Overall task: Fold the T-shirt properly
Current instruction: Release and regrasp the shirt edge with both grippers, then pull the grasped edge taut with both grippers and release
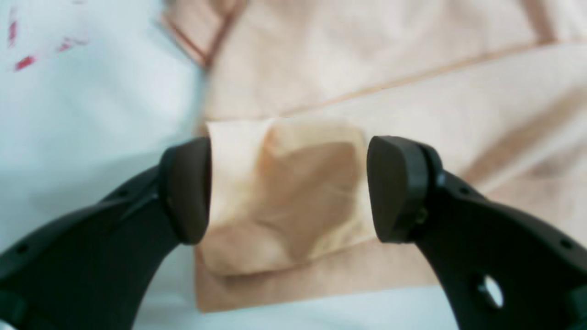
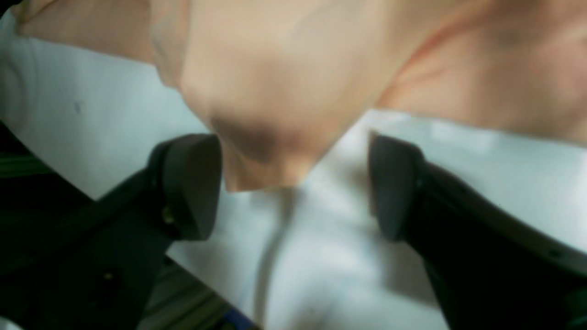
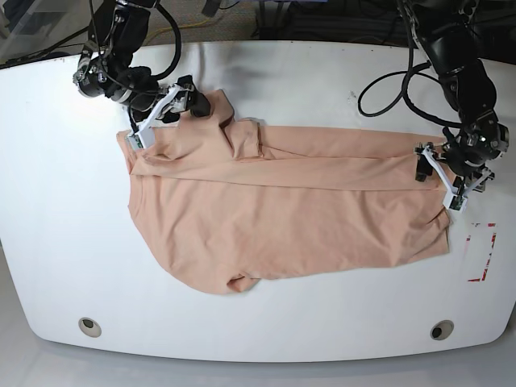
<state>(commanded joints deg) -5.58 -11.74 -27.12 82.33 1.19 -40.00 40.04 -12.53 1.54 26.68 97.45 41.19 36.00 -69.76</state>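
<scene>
Left wrist: the left gripper (image 1: 289,188) stands spread, a folded T-shirt (image 1: 367,91) corner lying between its pads. Right wrist: the right gripper (image 2: 293,185) is spread too, a blurred fabric tip beside one pad. Base: the shirt's long axis spans the table (image 3: 266,339), one arm at each end.
</scene>
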